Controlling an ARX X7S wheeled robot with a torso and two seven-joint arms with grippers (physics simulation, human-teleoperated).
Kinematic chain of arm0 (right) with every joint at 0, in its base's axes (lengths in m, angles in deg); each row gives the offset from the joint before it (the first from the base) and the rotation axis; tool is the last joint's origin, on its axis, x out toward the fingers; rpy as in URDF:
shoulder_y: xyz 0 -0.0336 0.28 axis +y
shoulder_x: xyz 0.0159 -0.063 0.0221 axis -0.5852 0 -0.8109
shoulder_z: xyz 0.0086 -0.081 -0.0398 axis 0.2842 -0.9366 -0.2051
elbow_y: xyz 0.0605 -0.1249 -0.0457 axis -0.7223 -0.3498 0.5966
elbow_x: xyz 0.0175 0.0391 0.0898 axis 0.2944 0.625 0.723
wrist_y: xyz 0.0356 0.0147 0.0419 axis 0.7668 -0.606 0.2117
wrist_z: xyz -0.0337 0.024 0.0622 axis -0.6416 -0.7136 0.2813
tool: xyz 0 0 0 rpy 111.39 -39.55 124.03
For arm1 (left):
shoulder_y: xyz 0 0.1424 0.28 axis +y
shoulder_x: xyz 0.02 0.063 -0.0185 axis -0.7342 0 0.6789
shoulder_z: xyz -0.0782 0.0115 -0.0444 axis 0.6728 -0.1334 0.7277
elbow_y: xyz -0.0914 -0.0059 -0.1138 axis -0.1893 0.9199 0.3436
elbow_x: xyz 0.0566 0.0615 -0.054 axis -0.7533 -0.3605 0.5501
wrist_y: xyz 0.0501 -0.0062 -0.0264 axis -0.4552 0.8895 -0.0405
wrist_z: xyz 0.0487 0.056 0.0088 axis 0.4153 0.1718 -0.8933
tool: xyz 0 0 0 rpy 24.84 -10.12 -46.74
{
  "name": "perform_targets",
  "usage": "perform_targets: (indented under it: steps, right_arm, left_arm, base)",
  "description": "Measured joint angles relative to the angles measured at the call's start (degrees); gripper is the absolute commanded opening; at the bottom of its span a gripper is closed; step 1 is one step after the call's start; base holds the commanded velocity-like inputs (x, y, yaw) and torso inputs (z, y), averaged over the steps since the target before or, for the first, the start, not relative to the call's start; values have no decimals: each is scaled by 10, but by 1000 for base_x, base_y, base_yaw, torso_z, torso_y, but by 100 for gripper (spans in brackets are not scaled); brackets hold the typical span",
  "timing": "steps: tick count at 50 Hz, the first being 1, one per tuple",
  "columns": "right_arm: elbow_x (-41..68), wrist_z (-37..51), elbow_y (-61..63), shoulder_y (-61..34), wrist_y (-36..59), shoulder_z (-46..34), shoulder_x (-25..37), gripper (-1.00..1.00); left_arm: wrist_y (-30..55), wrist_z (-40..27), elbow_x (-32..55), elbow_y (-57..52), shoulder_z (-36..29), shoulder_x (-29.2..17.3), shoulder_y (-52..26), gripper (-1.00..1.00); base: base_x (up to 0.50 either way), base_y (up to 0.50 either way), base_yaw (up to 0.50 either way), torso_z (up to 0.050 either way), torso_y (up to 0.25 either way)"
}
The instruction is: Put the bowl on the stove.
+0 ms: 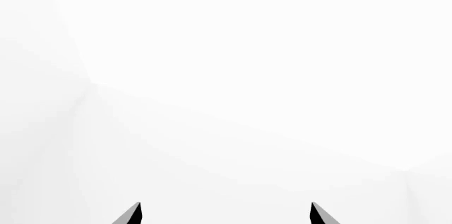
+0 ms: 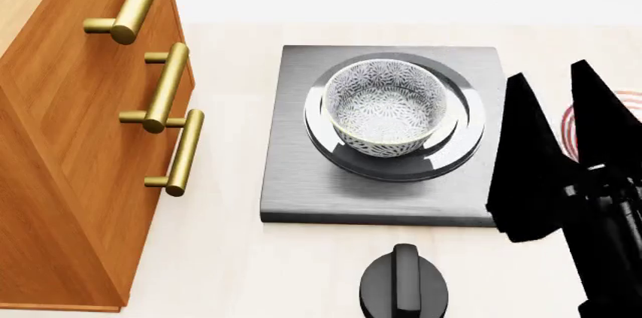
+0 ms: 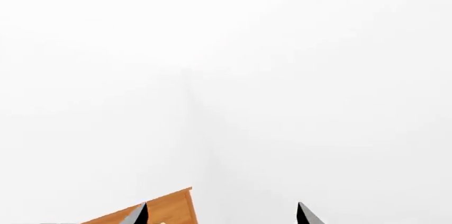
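The bowl (image 2: 386, 106), white with a dense grey-blue floral pattern, stands upright on the round ringed burner of the dark-grey stove (image 2: 301, 175) in the head view. My right gripper (image 2: 549, 81) is open and empty, raised to the right of the stove, its two black fingers apart and clear of the bowl. In the right wrist view its fingertips (image 3: 139, 213) stand wide apart against white walls. My left gripper (image 1: 226, 212) shows only in the left wrist view, open and empty, facing blank white walls. The bowl and stove are out of both wrist views.
A wooden cabinet (image 2: 60, 145) with brass handles (image 2: 165, 85) stands at the left; its corner shows in the right wrist view (image 3: 166, 208). A black round knob (image 2: 404, 284) lies in front of the stove. A white plate with red rim rings (image 2: 632, 100) peeks out behind the right gripper.
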Motion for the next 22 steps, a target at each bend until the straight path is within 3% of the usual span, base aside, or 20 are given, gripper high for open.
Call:
perform_targets:
  steps: [22]
  right_arm:
    - [164, -33, 85, 39, -50, 99, -42, 100]
  left_arm:
    - [-3, -2, 3, 1, -1, -4, 1, 100]
  base:
    - [0, 0, 0, 0, 0]
